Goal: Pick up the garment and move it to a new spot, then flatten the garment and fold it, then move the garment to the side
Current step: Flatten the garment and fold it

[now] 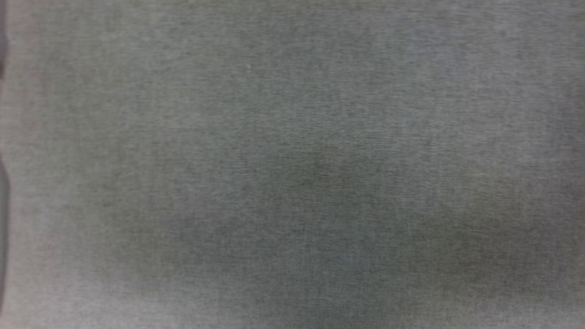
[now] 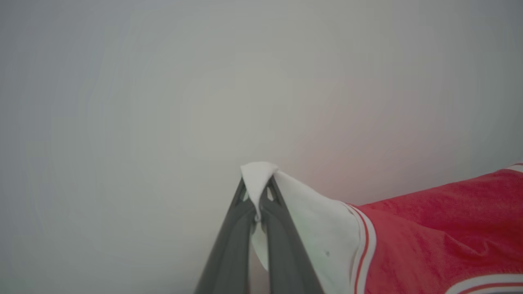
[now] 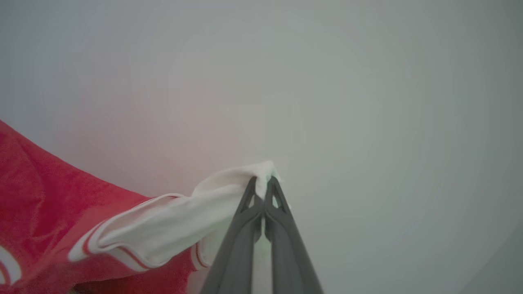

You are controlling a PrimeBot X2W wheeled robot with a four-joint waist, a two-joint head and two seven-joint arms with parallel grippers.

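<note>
Two white corners of garment (image 2: 429, 237), clamped in left fingers (image 2: 233, 239), right fingers (image 3: 239, 239), grey surface (image 2: 122, 102) beyond

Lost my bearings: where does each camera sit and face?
Head view: on the head, facing a blurred grey woven surface.
Left wrist view: along the left end effector, shut on the white part of the soft red sports garment.
Right wrist view: along the right end effector, shut on the same garment.
Shared: the garment.

Blurry grey woven surface (image 1: 292, 151) under the head camera (dark strip (image 1: 2, 219) along its left edge), plus a plain pale grey backdrop (image 2: 143, 81) in both wrist views.
</note>
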